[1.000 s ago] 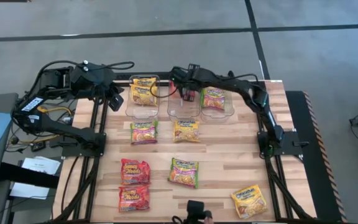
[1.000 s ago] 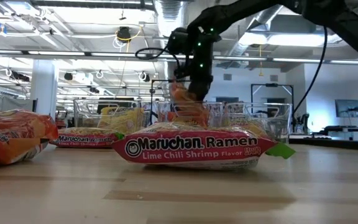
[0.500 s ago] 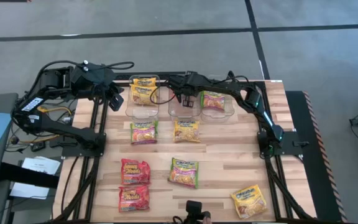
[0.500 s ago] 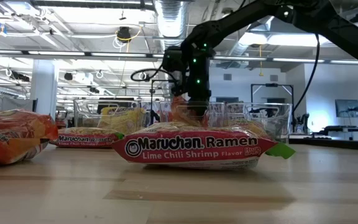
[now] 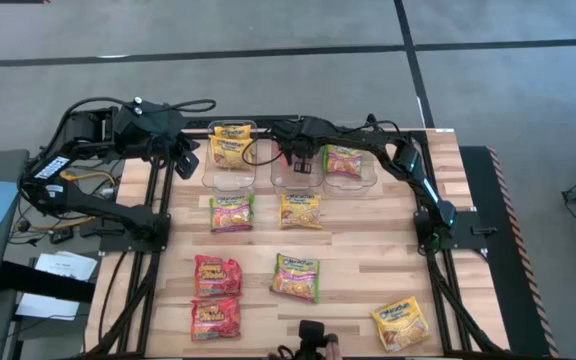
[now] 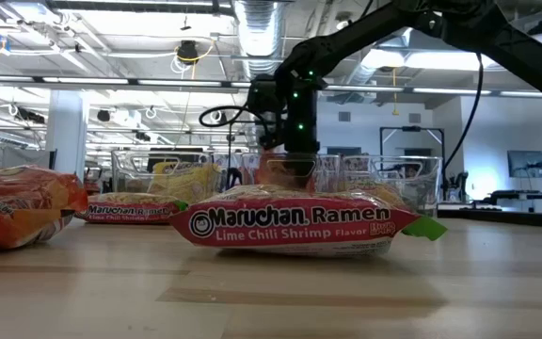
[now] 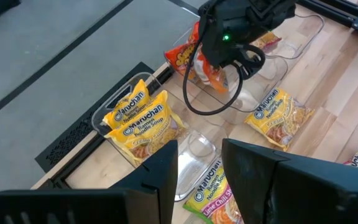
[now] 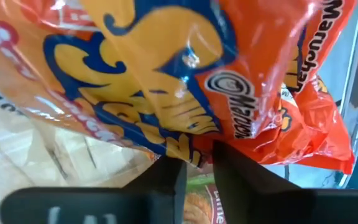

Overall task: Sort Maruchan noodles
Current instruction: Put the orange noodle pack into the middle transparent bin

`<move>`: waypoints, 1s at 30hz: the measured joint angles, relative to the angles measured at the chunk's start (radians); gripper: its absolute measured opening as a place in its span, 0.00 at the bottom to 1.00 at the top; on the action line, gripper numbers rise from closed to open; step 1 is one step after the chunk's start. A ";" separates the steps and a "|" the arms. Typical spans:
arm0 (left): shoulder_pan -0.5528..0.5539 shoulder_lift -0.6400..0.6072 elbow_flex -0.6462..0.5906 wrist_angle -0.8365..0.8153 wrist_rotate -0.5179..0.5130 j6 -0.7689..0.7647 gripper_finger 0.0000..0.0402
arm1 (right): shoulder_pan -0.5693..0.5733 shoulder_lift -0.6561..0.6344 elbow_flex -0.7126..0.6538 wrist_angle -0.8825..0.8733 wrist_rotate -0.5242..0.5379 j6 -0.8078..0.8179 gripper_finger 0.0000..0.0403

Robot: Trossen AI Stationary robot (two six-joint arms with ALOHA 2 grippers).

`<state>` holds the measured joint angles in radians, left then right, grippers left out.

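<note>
The right tool (image 5: 301, 160) hangs over the middle bin (image 5: 297, 178) at the worktop's far edge, fingers parted beside an orange noodle packet (image 8: 185, 81). Light, crinkly, slippery, probably brittle inside; best pinched at a sealed edge.

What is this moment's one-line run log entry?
right gripper: over middle bin, red packet at its fingers | left gripper: open, waiting beside left bin
</note>
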<state>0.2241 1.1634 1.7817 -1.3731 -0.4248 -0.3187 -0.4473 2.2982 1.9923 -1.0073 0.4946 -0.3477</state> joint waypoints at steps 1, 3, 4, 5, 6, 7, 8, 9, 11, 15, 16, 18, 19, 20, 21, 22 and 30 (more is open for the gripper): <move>0.000 0.000 0.000 -0.001 0.000 0.000 0.28 | 0.001 0.000 0.000 0.003 0.000 0.000 0.28; 0.000 0.000 0.000 -0.004 0.000 0.000 0.28 | 0.001 0.000 0.000 0.009 0.000 0.010 0.32; 0.000 0.000 0.000 -0.005 0.000 0.000 0.28 | 0.000 0.000 0.000 0.009 0.000 0.017 0.33; 0.000 0.000 0.000 -0.005 0.000 0.000 0.28 | 0.000 0.000 0.000 0.008 -0.001 0.026 0.35; 0.000 0.000 0.000 -0.005 0.000 0.000 0.28 | 0.000 0.000 0.000 0.004 -0.004 0.033 0.36; 0.000 0.000 0.000 -0.005 0.000 0.000 0.28 | 0.000 0.000 0.000 -0.001 -0.013 0.040 0.38; 0.000 0.000 0.000 -0.005 0.000 0.000 0.28 | 0.000 0.000 0.000 -0.007 -0.027 0.054 0.39; 0.000 0.000 0.000 -0.006 0.000 0.000 0.28 | 0.000 0.000 0.000 -0.012 -0.045 0.070 0.40; 0.000 0.000 0.000 -0.006 0.000 0.000 0.28 | 0.000 0.000 0.000 -0.021 -0.087 0.109 0.41; 0.000 0.000 0.000 -0.006 0.000 0.000 0.28 | 0.000 0.000 0.000 -0.039 -0.112 0.200 0.41; 0.000 0.000 0.000 -0.006 0.000 0.000 0.28 | 0.000 0.000 0.000 -0.040 -0.113 0.221 0.41; 0.000 0.000 0.000 -0.006 0.000 0.000 0.28 | -0.003 -0.001 0.000 -0.041 -0.132 0.259 0.41; 0.000 0.000 0.000 -0.006 0.000 0.000 0.28 | -0.006 -0.001 0.000 -0.044 -0.151 0.272 0.41; 0.000 0.000 0.000 -0.006 0.000 0.000 0.28 | -0.008 -0.001 0.000 -0.052 -0.157 0.279 0.41; 0.000 0.000 0.000 -0.006 0.000 0.000 0.28 | -0.008 -0.001 0.000 -0.060 -0.157 0.284 0.41; 0.000 0.000 0.000 -0.006 0.000 -0.001 0.28 | -0.008 -0.003 0.000 -0.070 -0.156 0.288 0.41; 0.000 0.000 0.000 -0.006 0.006 -0.010 0.28 | -0.014 -0.011 0.047 -0.123 -0.156 0.291 0.41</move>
<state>0.2237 1.1637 1.7817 -1.3792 -0.4187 -0.3287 -0.4610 2.2869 2.0397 -1.1300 0.3382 -0.0572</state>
